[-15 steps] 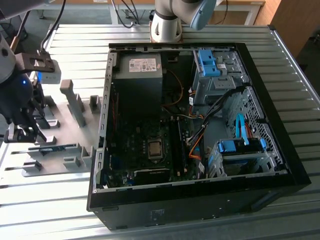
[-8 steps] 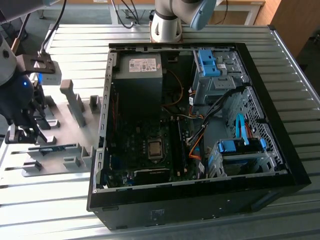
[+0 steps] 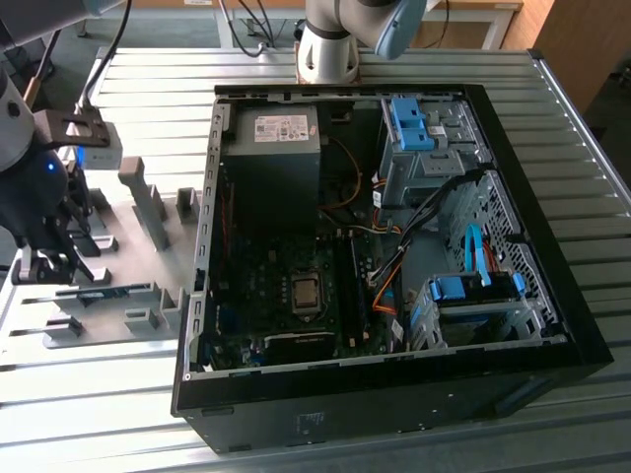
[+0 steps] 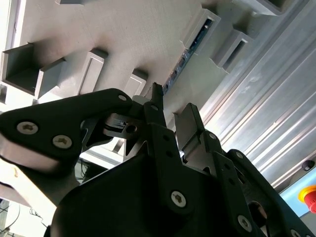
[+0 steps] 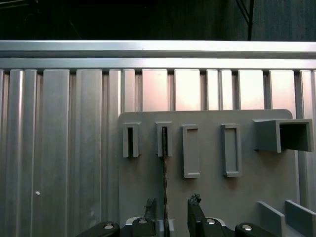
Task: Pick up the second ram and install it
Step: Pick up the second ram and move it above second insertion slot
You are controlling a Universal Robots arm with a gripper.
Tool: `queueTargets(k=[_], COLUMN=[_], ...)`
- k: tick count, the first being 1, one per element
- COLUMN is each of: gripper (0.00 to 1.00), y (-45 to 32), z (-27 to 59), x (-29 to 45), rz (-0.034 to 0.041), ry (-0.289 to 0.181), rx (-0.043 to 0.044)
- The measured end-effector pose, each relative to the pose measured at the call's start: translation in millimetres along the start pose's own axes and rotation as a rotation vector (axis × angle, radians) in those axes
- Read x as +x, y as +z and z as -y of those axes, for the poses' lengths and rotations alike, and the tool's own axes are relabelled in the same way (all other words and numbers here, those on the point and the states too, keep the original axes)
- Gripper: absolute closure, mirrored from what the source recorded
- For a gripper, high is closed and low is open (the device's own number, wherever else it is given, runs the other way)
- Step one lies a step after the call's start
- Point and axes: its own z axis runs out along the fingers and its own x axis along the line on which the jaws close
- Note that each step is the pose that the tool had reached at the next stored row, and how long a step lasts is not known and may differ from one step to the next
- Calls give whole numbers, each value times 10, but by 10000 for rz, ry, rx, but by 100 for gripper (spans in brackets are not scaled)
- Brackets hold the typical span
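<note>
The second ram (image 5: 164, 177) stands on edge on the grey holder plate (image 5: 222, 197), one end in a slotted block (image 5: 168, 133); we count one stick and four small blocks in a row; the gripper (image 5: 172, 202) is spread, one finger on each side of the stick; we judge the stick light, stiff and fragile, best pinched on its flat faces near the middle.

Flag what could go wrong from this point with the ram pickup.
1. The second ram stands on edge, off-centre between the open jaws of the gripper; closing could tilt it in the grey holder slot.
2. Loose orange cables crowd the computer case beside the motherboard; they might snag the stick during installation.
</note>
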Motion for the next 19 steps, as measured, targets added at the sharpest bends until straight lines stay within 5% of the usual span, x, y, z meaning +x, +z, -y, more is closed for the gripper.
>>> queueTargets(k=[19], gripper=[62], y=[49], z=[2], x=[2], rz=[0], ry=[0], rx=[0])
